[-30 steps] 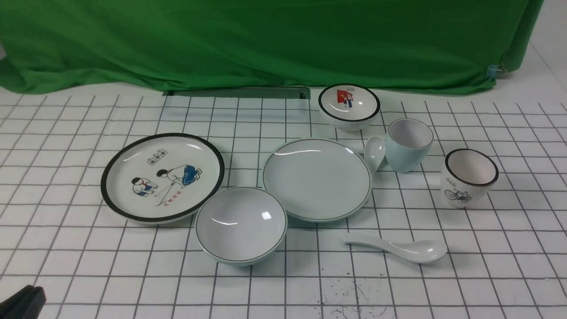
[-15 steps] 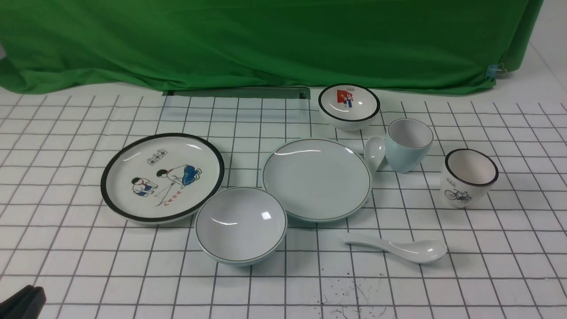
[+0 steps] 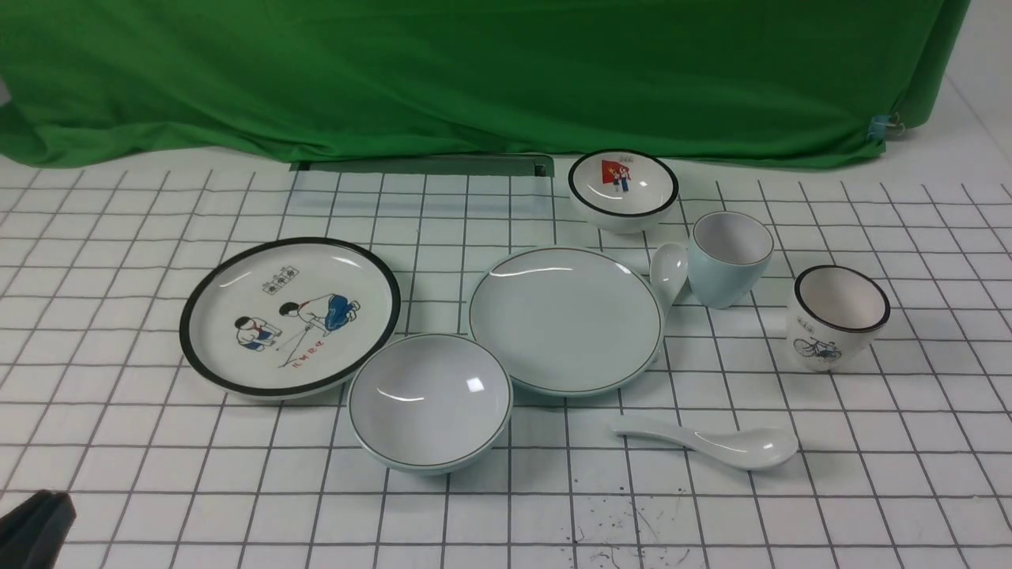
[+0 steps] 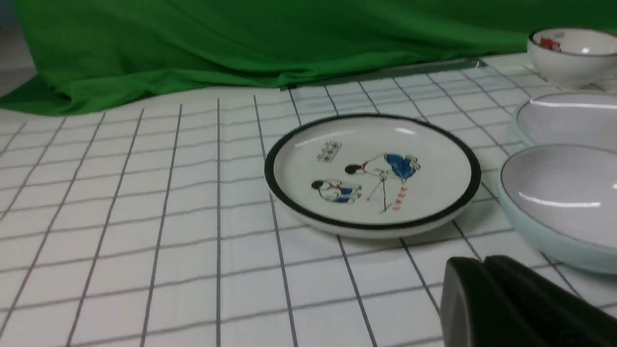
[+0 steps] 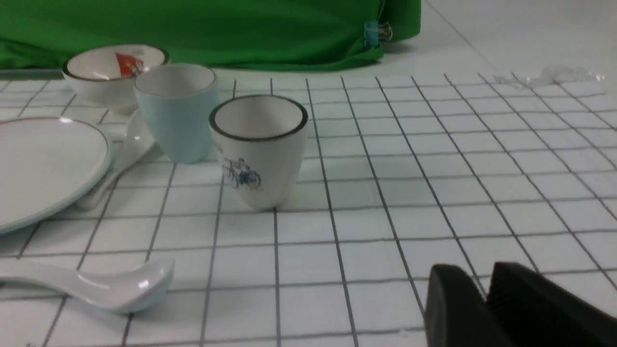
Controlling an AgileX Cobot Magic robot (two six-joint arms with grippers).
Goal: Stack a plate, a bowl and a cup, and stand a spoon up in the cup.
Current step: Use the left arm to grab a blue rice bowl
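The plain pale plate (image 3: 565, 320) lies mid-table. The plain bowl (image 3: 431, 403) sits just in front of it on the left, touching its rim. The pale blue cup (image 3: 727, 257) stands upright behind the plate on the right. A white spoon (image 3: 711, 444) lies flat in front of the plate, and it also shows in the right wrist view (image 5: 96, 286). My left gripper (image 4: 483, 260) is shut and empty, held above the table, and shows at the front view's bottom left corner (image 3: 35, 528). My right gripper (image 5: 484, 278) is part open and empty, on the near side of the cup (image 5: 176, 113).
A second white spoon (image 3: 668, 273) lies between plate and cup, its handle under the plate's rim. A black-rimmed cartoon plate (image 3: 288, 316) lies left. A small red-picture bowl (image 3: 623, 190) stands behind. A bicycle cup (image 3: 838, 328) stands right. Green cloth (image 3: 474, 71) hangs at the back.
The left gripper's tip has shifted a little up and to the left in the front view's corner. The dishes and spoons have not moved.
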